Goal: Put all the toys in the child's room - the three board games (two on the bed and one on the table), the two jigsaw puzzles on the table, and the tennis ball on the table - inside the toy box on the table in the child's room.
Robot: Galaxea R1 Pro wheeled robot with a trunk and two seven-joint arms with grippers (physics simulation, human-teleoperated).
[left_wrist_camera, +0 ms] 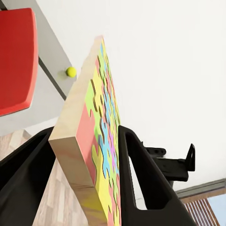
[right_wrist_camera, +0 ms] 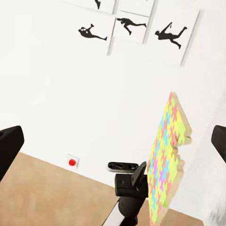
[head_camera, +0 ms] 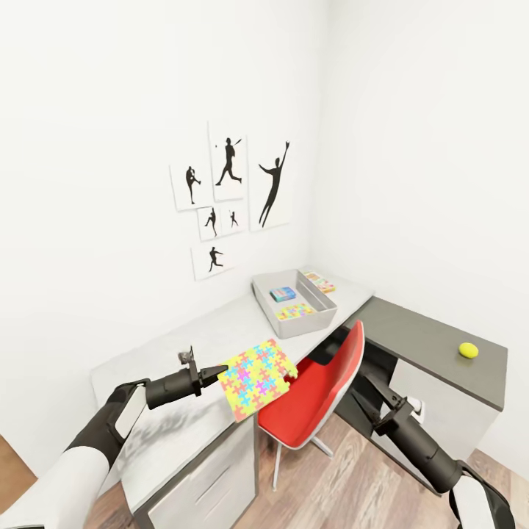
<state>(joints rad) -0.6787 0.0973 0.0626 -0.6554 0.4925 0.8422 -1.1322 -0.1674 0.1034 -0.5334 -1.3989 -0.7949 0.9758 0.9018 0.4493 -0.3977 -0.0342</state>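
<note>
Left gripper (head_camera: 220,372) is clamped on one edge of a jigsaw puzzle (head_camera: 256,377), which I hold tilted in the air over the near end of the table (head_camera: 184,345), beside the red chair (head_camera: 316,389). From this gripper the toy box (head_camera: 321,319) lies ahead and to the right, along the same white top, its long axis running across it toward the wall with the pictures; a blue board game (head_camera: 283,294) and a second puzzle (head_camera: 294,311) already lie inside. Right gripper (head_camera: 367,400) hangs low beside the chair, its fingers (right_wrist_camera: 9,148) apart and empty. I judge the left arm nearer the box. The tennis ball (head_camera: 468,350) rests on the grey side section.
</note>
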